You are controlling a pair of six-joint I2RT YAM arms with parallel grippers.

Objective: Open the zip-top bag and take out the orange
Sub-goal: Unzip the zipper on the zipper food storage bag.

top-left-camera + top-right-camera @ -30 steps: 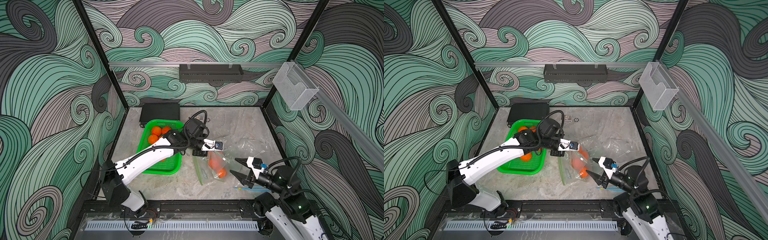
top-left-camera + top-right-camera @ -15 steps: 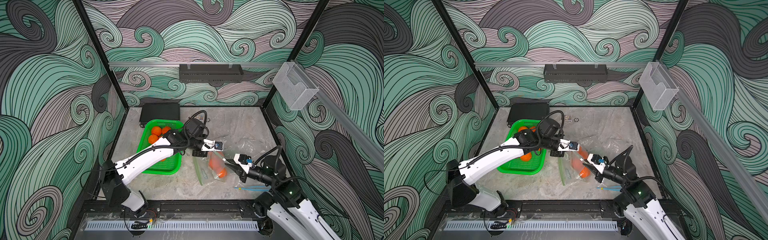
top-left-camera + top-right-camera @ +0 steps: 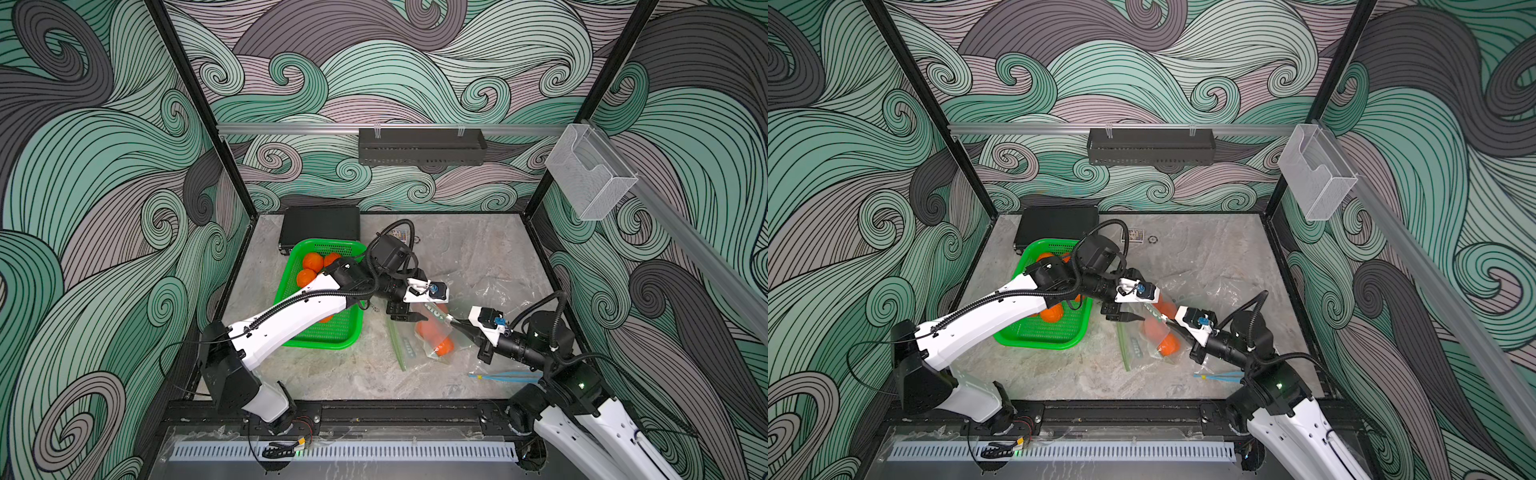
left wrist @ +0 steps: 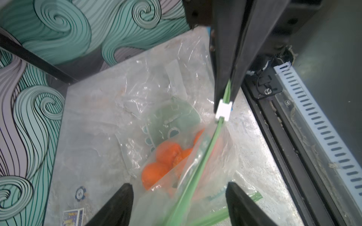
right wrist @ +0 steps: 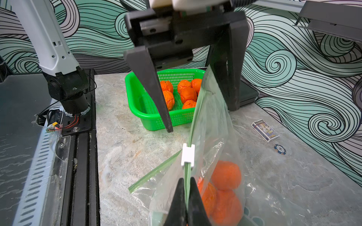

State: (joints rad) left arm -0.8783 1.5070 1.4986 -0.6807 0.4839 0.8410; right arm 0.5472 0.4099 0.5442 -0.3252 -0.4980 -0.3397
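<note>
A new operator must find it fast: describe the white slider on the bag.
Start at the green basket; beside it lies a clear bag with oranges inside. Its green zip strip is pinched by the right gripper, and just beyond the gripper sits the slider: a small white clip, the only white piece on that strip.

Surface finishes
The clear crinkled plastic zip-top bag (image 5: pixel 215 127) is glossy; green perforated plastic basket (image 5: pixel 135 105) smooth; grey marbled tabletop (image 5: pixel 127 156) matt.
</note>
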